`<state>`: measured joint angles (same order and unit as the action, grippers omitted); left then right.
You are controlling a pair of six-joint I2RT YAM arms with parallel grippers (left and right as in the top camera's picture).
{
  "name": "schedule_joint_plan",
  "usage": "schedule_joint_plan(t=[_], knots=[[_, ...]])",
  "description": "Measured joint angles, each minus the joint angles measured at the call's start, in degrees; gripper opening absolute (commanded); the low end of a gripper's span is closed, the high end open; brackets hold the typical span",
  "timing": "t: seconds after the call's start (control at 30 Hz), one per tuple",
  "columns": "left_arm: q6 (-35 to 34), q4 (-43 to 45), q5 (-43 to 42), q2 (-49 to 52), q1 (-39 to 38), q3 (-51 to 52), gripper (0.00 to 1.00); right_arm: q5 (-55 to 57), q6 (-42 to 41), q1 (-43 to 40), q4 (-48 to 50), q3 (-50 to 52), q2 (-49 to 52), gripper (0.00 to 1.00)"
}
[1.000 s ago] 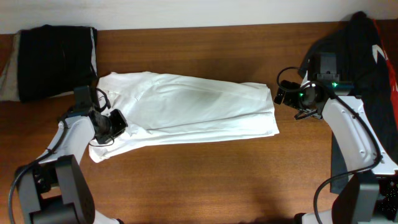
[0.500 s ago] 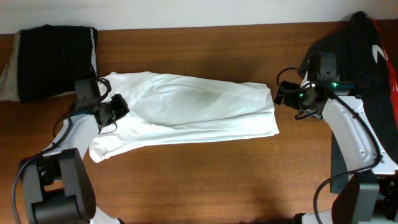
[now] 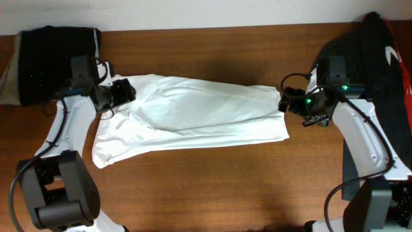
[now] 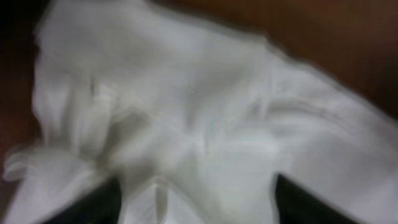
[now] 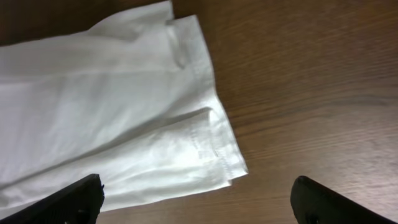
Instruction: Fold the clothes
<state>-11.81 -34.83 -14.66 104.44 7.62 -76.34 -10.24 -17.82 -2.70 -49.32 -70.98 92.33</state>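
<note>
The shirt (image 3: 206, 113) lies lengthwise across the middle of the desk (image 3: 212, 193), nearer the far edge than the near one. Its left end reaches furthest toward the near edge. The stack (image 3: 51, 61) sits in the far left corner, just beside the shirt's left end. The garment (image 3: 380, 58) lies along the right edge from the far right corner, apart from the shirt. The left gripper (image 3: 122, 90) is over the shirt's far left part, beside the stack. The right gripper (image 3: 286, 102) is over the shirt's right edge, between shirt and garment.
</note>
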Motion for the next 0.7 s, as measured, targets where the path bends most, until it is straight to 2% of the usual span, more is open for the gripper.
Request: schedule_joint_plan(t=[0.03,0.1,0.13,0.2,0.33,0.7], knots=[[0.61,-3.8,-0.24,0.02,0.0,-1.29,0.98,-0.26,0.07,0.79,0.13,0.0,0.5,0.8],[1.51,-9.51,-1.29,0.04,0.0,-1.97,0.99,-0.7,0.07,3.3,0.52,0.0,3.02,0.75],[1.57,-10.75,-1.57,0.04,0.0,-1.99,0.99,-0.9,-0.07,4.55,0.52,0.0,5.11,0.69],[1.6,-12.85,-1.57,0.04,0.0,-1.99,0.99,-1.2,-1.22,5.64,0.5,0.0,8.63,0.65],[1.6,-13.75,-1.03,0.04,0.0,-1.99,0.99,-1.33,-3.08,5.9,0.13,0.0,14.34,0.64],[1.6,-13.81,-0.98,0.04,0.0,-1.99,0.99,-1.31,-3.43,5.9,0.07,0.0,14.73,0.66]])
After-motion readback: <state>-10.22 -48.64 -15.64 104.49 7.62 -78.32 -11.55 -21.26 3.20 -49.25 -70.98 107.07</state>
